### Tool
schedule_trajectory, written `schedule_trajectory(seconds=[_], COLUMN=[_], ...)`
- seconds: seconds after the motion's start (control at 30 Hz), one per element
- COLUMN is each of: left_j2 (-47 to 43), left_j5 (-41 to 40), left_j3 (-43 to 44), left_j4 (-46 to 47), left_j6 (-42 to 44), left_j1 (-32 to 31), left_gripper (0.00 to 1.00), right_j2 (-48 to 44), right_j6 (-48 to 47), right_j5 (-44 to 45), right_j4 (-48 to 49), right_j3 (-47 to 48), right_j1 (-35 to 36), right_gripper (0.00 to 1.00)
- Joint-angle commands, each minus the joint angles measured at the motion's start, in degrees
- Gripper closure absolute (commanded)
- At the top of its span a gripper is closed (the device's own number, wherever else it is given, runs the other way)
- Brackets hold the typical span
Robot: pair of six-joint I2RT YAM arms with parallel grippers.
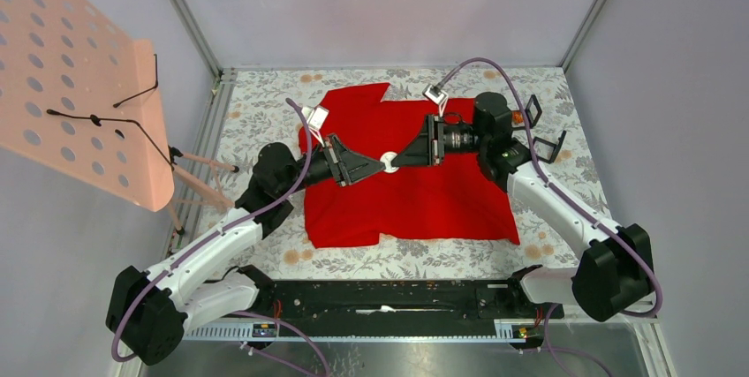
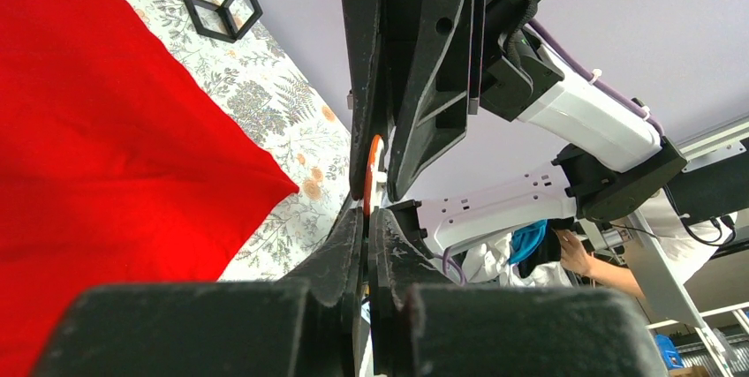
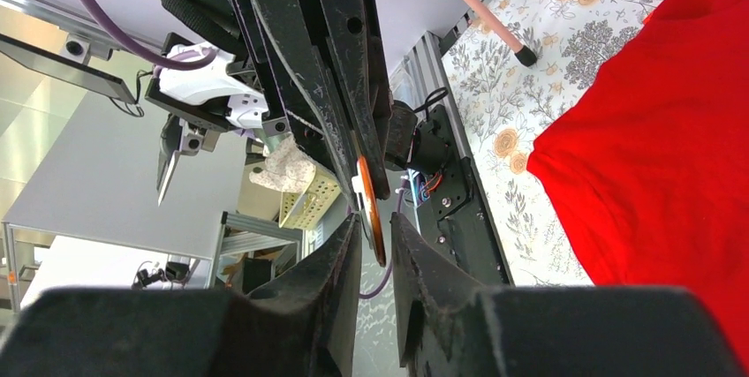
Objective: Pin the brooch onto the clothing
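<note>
A bright red collared shirt of soft-looking matt cloth. The counter under it is covered by a matt sheet with a floral print. The left claw and right claw are black plastic, rough and grainy, with no shine. A small round orange-rimmed brooch looks smooth and slightly glossy. The white arm shells are smooth, glossy plastic. A pale pink perforated board looks matt. The grey frame posts look like brushed metal.
</note>
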Motion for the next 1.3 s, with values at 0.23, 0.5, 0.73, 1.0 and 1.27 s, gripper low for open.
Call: schedule_trajectory(seconds=[0.23, 0.5, 0.73, 1.0, 1.27], left_j2=[0.0, 0.2, 0.3, 0.3, -1.0], left_j5=[0.7, 0.0, -2.4, -7.6, -19.2], left_j3=[0.3, 0.6, 0.8, 0.3, 0.6], left_j4=[2.4, 0.6, -1.5, -8.1, -21.9], left_j6=[0.9, 1.6, 1.9, 3.3, 11.0], left_j1=[0.1, 0.1, 0.2, 2.1, 5.5], left_gripper=[1.0, 1.0, 1.0, 1.0, 1.0], right_j2=[4.4, 4.9, 3.3, -3.0, -9.5], right_j6=[-8.4, -11.6, -11.4, -13.6, -26.1], right_j5=[8.4, 7.3, 5.5, 13.6, 46.3], right_j4=[-17.8, -22.2, -20.0, -20.4, -38.5], right_j3=[8.2, 9.5, 9.0, 8.9, 7.8], right_j1=[1.1, 1.8, 2.1, 1.4, 2.9], right_gripper=[0.83, 0.79, 0.71, 0.37, 0.28])
